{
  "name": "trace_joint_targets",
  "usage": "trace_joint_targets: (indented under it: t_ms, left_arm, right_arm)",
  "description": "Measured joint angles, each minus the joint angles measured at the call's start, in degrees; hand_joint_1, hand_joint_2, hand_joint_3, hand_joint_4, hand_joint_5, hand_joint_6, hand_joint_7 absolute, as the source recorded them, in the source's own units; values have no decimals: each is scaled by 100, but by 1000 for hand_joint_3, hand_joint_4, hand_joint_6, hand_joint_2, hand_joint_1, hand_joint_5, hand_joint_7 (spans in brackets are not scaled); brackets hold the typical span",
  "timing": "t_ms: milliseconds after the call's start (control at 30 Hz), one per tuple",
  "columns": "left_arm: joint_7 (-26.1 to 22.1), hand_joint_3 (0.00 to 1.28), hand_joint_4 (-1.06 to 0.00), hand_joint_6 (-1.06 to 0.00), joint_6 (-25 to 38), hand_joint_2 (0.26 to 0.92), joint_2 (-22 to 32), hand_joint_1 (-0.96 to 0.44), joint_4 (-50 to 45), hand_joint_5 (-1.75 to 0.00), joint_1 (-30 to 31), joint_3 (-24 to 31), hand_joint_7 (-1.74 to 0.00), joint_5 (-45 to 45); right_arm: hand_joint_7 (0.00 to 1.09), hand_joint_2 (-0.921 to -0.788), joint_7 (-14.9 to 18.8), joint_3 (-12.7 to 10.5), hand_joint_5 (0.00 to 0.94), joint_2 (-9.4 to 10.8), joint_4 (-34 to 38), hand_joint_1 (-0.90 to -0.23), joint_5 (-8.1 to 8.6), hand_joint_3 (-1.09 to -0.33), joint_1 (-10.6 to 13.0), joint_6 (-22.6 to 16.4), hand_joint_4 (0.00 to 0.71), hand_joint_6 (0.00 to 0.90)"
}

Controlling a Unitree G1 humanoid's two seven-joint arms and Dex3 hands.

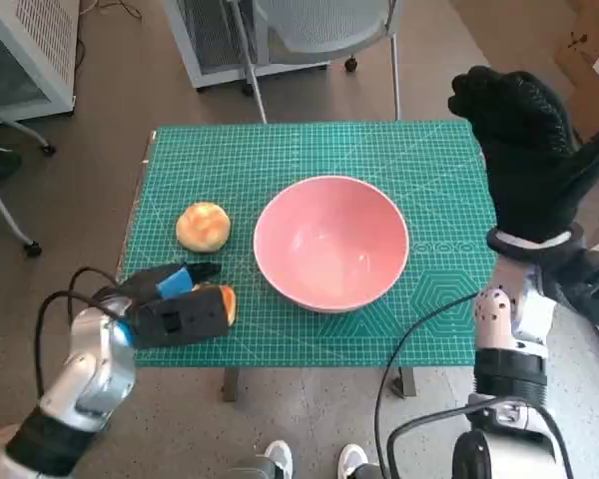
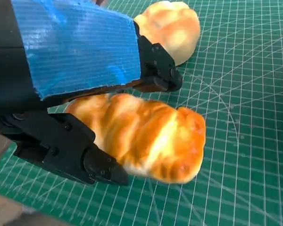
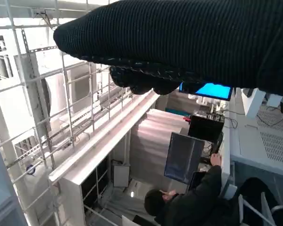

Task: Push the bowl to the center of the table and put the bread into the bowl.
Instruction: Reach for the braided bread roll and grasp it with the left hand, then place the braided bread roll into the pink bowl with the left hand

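Note:
A pink bowl (image 1: 331, 242) stands near the middle of the green cutting mat (image 1: 280, 150). A round bun (image 1: 203, 226) lies to its left on the mat. My left hand (image 1: 170, 304) is at the mat's front left; its black fingers (image 2: 61, 146) are closed round an oblong golden bread roll (image 2: 151, 136), which still touches the mat. The round bun (image 2: 172, 28) shows just beyond it. My right hand (image 1: 527, 150), in the black glove, is raised with fingers spread above the table's right edge, holding nothing.
A chair (image 1: 319, 30) stands behind the table. White racks (image 1: 20, 50) stand at the far left. Cables (image 1: 419, 339) hang by the front right edge. A person (image 3: 193, 202) sits in the right wrist view.

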Motion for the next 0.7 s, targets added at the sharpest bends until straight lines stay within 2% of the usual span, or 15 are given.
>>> trace_joint_targets:
  t_ms: [33, 67, 100, 133, 167, 233, 433, 700]
  left_arm:
    - [56, 19, -577, -662, -58, 870, -23, -61, 67, -69, -15, -2, -70, 34]
    - [118, 49, -620, -622, -129, 889, -37, -39, 113, -485, -21, -3, -462, 82]
    - [195, 66, -628, -601, -234, 895, -42, -31, 155, -640, -19, -6, -608, 141]
    - [302, 75, -650, -597, -372, 904, -40, -19, 192, -870, -6, -9, -780, 183]
    - [406, 82, -663, -595, -512, 910, -38, -12, 229, -1016, 9, -8, -890, 221]
    - [559, 73, -678, -622, -738, 915, -27, -5, 272, -1140, 46, -2, -959, 276]
    - [691, 50, -686, -690, -1164, 916, 71, 2, 115, -1201, 220, 140, -1047, 348]
    - [278, 42, -702, -672, -1213, 920, 174, 3, -887, -1139, 631, 682, -1134, 96]
  right_arm:
    - [7, -921, 0, 2, 1, 1, -11, -643, -1, -750, 7, 0, 295, 378]
    - [7, -921, 0, 6, 1, 3, -20, -642, -1, -751, 12, 0, 295, 378]
    - [7, -921, 0, 11, 1, 5, -32, -642, -1, -751, 18, 0, 294, 378]
    - [7, -921, 0, 16, 1, 6, -49, -642, -1, -752, 29, 1, 294, 377]
    - [6, -921, -1, 20, 0, 6, -67, -642, 0, -752, 42, 2, 294, 377]
    - [6, -921, 0, 29, 0, 6, -98, -642, 1, -753, 73, 10, 294, 377]
    - [6, -921, -1, 47, 0, 5, -202, -641, 4, -754, 126, 69, 294, 378]
    - [5, -921, 0, 51, 0, 1, -276, -642, 11, -755, 136, 140, 293, 377]
